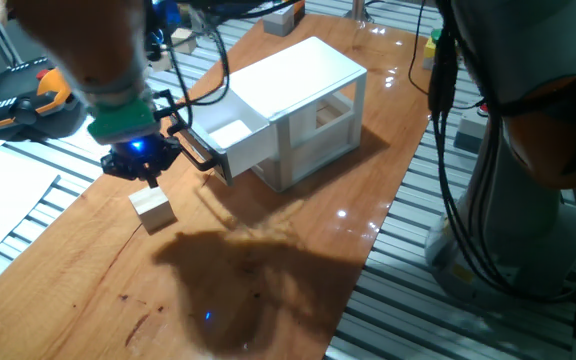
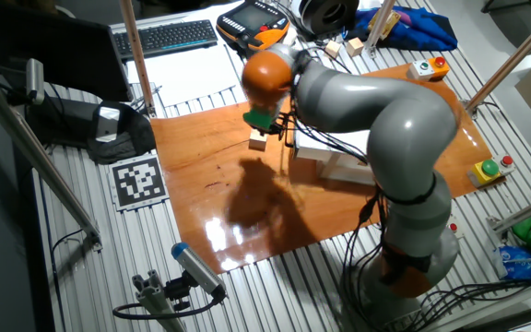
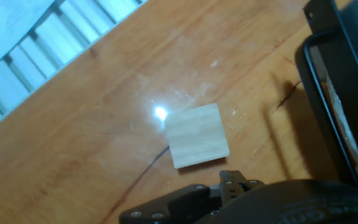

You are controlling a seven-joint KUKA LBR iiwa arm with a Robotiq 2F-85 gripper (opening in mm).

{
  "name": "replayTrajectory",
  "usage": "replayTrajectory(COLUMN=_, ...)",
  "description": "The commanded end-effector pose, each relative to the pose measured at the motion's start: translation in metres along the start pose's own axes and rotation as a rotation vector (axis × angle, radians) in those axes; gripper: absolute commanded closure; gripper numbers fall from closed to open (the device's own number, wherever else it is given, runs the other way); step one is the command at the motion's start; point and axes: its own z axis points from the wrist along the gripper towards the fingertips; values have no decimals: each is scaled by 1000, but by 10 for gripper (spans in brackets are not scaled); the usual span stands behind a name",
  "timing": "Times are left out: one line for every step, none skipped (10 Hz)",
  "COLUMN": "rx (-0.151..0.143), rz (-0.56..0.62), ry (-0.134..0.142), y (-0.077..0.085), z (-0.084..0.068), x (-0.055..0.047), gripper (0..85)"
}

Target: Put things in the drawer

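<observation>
Already open: upper drawer [image 1: 230, 137] pulled out of white cabinet [image 1: 303, 110], centre of one fixed view; pale item visible inside, identity unclear. Wooden cube [image 1: 152, 208] not yet stowed, on orange-brown table [image 1: 268, 280] at left of frame, in front of drawer. Gripper [image 1: 148, 165] hovers just above cube; fingers shut, nothing visibly grasped. Left: grasp, lift, drop in drawer. Smallest: QR-style marker [image 2: 139, 179]; no readable writing.
</observation>
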Motion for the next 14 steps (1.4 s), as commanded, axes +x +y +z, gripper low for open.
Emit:
replayTrajectory(rx=38, rz=739, ry=-72, y=0, z=1, x=0, gripper=850)
replayTrajectory(rx=58, rz=681, ry=-79, y=-1, z=-2, x=0, gripper=850)
replayTrajectory(rx=49, rz=620, ry=-95, y=1, z=-1, x=0, gripper=850)
replayTrajectory(rx=30, rz=626, ry=-101, y=2, z=0, x=0, gripper=850)
replayTrajectory(rx=35, rz=646, ry=-99, y=1, z=-1, x=0, gripper=850)
replayTrajectory(rx=49, rz=679, ry=-89, y=1, z=-3, x=0, gripper=850)
replayTrajectory(rx=56, rz=744, ry=-90, y=2, z=-2, x=-1, gripper=850)
replayTrajectory(rx=83, rz=803, ry=-85, y=3, z=-3, x=-2, gripper=850)
replayTrajectory(rx=112, rz=856, ry=-75, y=4, z=-5, x=-3, gripper=850)
replayTrajectory(rx=123, rz=908, ry=-70, y=4, z=-5, x=-4, gripper=850)
replayTrajectory(rx=131, rz=930, ry=-77, y=5, z=-5, x=-4, gripper=850)
replayTrajectory(rx=140, rz=935, ry=-76, y=4, z=-6, x=-4, gripper=850)
replayTrajectory(rx=137, rz=950, ry=-75, y=4, z=-6, x=-5, gripper=850)
replayTrajectory(rx=145, rz=966, ry=-85, y=4, z=-9, x=-6, gripper=850)
